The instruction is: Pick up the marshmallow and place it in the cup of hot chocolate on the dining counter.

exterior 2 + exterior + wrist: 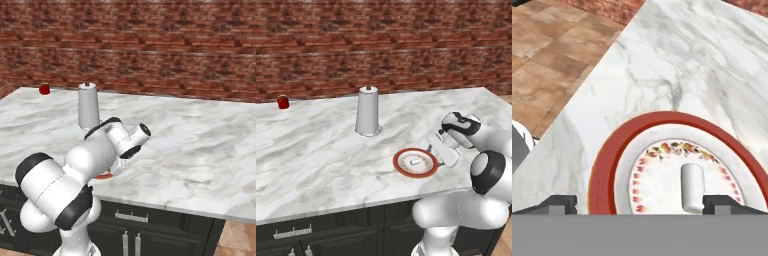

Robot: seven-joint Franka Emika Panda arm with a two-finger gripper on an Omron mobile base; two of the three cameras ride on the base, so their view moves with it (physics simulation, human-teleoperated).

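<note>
Left base view: the hand point(437, 152) hangs at the right rim of the red-rimmed plate point(402, 169), on which the marshmallow point(416, 162) lies just beside the hand; the grey canister point(368, 111) stands beyond it, and the cup of hot chocolate point(283, 102) sits well apart at the desk's point(316, 150) far left. Right base view: the arm covers the plate, with cup point(44, 89) and canister point(88, 106) beyond. Hand view: the fingertips point(727, 204) stand wide apart, gripping nothing, the marshmallow point(692, 187) between them, nearer the right one.
</note>
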